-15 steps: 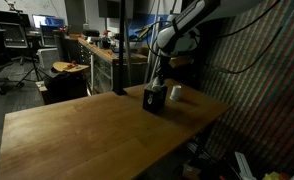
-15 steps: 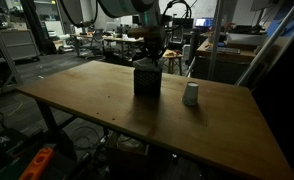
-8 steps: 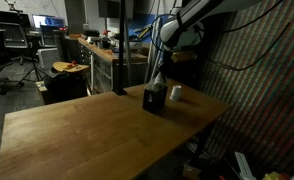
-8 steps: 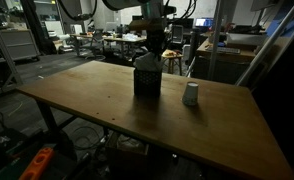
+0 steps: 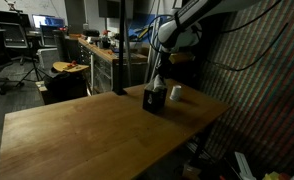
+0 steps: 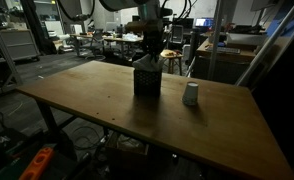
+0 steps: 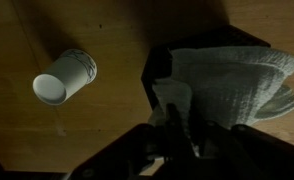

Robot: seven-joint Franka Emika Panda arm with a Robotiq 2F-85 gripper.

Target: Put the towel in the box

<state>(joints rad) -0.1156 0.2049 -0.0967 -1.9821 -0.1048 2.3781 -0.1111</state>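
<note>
Grey, one towel (image 7: 237, 85) lies in one dark box (image 6: 147, 82) near one white cup (image 7: 64, 78).

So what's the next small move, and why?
Probably open the gripper fully: the light grey-white woven towel lies bunched in the small dark cube-shaped box, yet one fold reaches up to the fingertips, so lifting now could drag it out.

Wooden table (image 5: 82, 130): plank top, seen in both exterior views. White paper cup (image 6: 191, 94) stands on it toward the far corner, well in from the edges. In the wrist view the cup (image 7: 64, 78) shows pale against the dark wood. Off the table: an office chair (image 5: 17, 45), a low round stand holding red items (image 5: 69, 68), and a cluttered workbench (image 5: 99, 50). Orange object on the floor below the near edge (image 6: 37, 163).
</note>
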